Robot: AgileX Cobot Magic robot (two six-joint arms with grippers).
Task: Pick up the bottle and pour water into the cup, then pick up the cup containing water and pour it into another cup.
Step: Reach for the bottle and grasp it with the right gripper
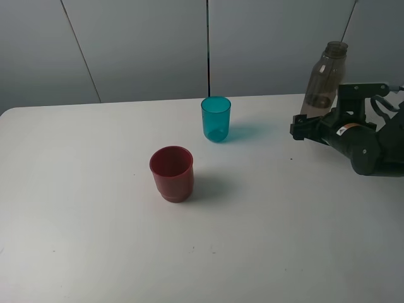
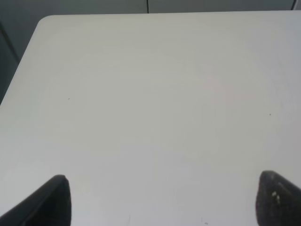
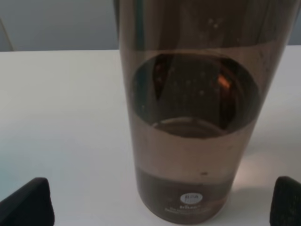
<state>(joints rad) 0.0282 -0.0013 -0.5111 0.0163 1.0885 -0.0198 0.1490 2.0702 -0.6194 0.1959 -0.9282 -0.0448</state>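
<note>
The smoky grey-brown bottle [image 1: 324, 77] stands upright at the back right of the table, with its base hidden behind my right gripper [image 1: 304, 128]. In the right wrist view the bottle [image 3: 188, 117] fills the frame and holds some water. My right gripper [image 3: 157, 207] is open, with one fingertip on each side of the bottle's base and not touching it. The teal cup [image 1: 216, 118] stands upright at the back centre. The dark red cup [image 1: 172, 173] stands upright in front of it, to its left. My left gripper [image 2: 167, 200] is open and empty over bare table.
The white table [image 1: 95, 221] ends at a grey panelled wall at the back. Its back left corner [image 2: 44, 21] shows in the left wrist view. The left arm is out of the exterior high view.
</note>
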